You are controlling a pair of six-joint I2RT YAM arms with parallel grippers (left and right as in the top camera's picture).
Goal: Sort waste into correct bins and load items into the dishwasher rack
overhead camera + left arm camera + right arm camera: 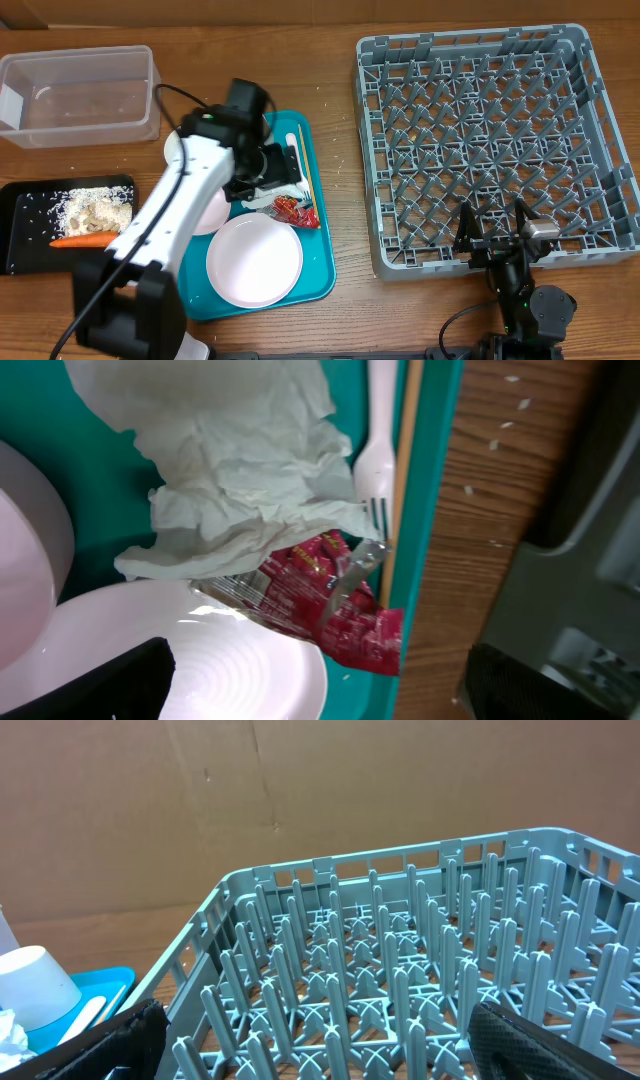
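Left arm is out over the teal tray (320, 270), and the left gripper (320, 678) hangs right above the clutter there, jaws spread wide with nothing between them. Below it sits the crumpled tissue (245, 460), and tucked under the tissue's lower edge is the red snack wrapper (345, 605), one corner lapping onto the rim of the pink plate (250, 675). The white fork (377, 450) lies just beside them, its tines touching the wrapper's edge, with the chopstick (404, 460) alongside it against the tray wall.

Over on the far left, the carrot (82, 240) and the food scraps (95, 208) sit in the black tray (20, 235). The clear tub (80, 95) holds only a few specks. The big grey rack (470, 42) has no dishes in it.

The right gripper (493, 228) is parked at the rack's near edge, jaws wide apart, holding nothing.

So I'd say we're in the waste-sorting stage, lining up on the wrapper or the tissue. The next move needs a straight drop and a pinch on the paper or foil alone. The fork tines are close enough to get dragged along, so the approach wants to favour the plate side.
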